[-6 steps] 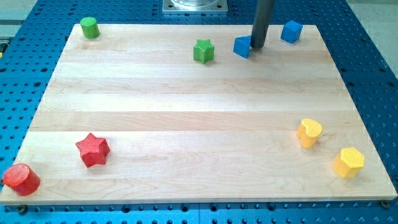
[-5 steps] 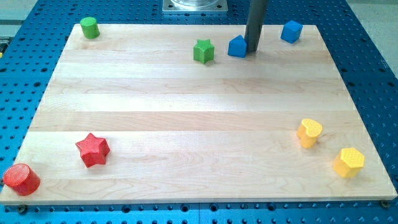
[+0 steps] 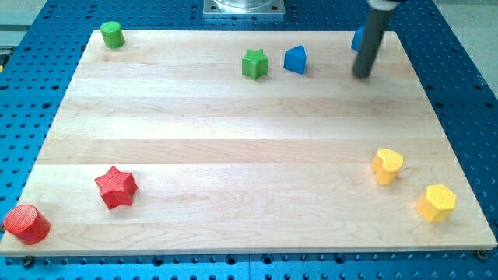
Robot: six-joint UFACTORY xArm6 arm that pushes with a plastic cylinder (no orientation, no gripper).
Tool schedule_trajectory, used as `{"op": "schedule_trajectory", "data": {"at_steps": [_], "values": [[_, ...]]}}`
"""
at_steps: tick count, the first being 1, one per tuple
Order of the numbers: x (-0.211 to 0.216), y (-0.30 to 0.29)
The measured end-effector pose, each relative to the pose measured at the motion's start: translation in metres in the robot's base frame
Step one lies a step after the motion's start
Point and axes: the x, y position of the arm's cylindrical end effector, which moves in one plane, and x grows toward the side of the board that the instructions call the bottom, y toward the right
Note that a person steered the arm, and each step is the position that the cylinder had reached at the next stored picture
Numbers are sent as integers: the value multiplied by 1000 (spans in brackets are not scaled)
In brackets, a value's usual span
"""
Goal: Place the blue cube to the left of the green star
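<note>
End effector tip [image 3: 362, 75] now off blue cube [image 3: 295, 59].

My tip [image 3: 362, 75] stands on open board. To its view-left, bare wood runs to the blue block [image 3: 295, 60], which sits just beside the green star [image 3: 254, 64]. A second blue block [image 3: 357, 39] sits close behind the rod.

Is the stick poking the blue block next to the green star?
Apart. In the camera view, my tip sits well to the view's right of the blue block, with bare wood between them. That block sits just right of the green star.
</note>
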Motion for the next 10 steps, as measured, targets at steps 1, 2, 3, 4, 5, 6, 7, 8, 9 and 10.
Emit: {"op": "schedule_trajectory", "data": {"at_steps": [1, 2, 3, 4, 5, 6, 7, 8, 9, 10], "values": [[-43, 20], [-43, 14], [-42, -2], [-61, 54], [-68, 11], [-50, -67], [-43, -72], [-75, -26], [-80, -81], [-43, -167]]}}
